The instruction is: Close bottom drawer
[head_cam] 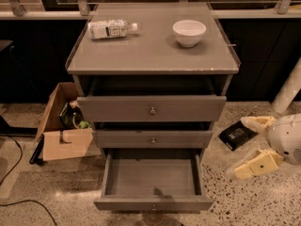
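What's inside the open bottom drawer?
The shallow grey bottom drawer shows only its bare floor; its rear part is covered by the middle grey drawer. The cream two-finger gripper hangs open to its right.

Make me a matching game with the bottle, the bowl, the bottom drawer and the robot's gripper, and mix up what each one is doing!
Things:
1. bottle
2. bowl
3. bottom drawer
4. gripper

States:
a. pulled out, nothing inside
b. upright on the cabinet top
c. open, low beside the cabinet, over the floor
d. lying on its side on the cabinet top

Pairs: 1-d, 2-b, 3-a, 4-c.
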Robot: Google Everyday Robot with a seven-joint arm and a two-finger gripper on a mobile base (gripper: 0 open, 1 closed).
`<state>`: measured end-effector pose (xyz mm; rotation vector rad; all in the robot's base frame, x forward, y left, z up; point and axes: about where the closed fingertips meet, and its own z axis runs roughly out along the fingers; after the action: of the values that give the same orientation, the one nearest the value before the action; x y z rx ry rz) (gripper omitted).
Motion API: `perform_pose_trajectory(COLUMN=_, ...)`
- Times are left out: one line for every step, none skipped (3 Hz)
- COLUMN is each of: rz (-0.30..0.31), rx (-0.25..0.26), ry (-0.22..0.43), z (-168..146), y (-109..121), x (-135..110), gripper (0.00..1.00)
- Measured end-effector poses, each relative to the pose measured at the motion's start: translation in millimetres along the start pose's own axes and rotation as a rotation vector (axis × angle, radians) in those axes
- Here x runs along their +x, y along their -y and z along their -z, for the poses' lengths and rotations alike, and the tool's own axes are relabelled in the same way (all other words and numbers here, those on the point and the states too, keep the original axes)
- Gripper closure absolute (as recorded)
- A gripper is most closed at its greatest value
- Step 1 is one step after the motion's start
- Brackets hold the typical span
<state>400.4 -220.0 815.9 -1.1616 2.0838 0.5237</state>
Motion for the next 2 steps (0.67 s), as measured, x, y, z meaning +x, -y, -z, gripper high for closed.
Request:
perform_pose_trajectory(rz=0.0, rx=0.0, ry=0.0, z=0.0, y=0.0, x=0.0, gripper=0.37)
perform_pose_trajectory(rz=0.0, rx=0.0, ry=0.0, z=-0.1, y=0.0, x=0.1, gripper=0.6)
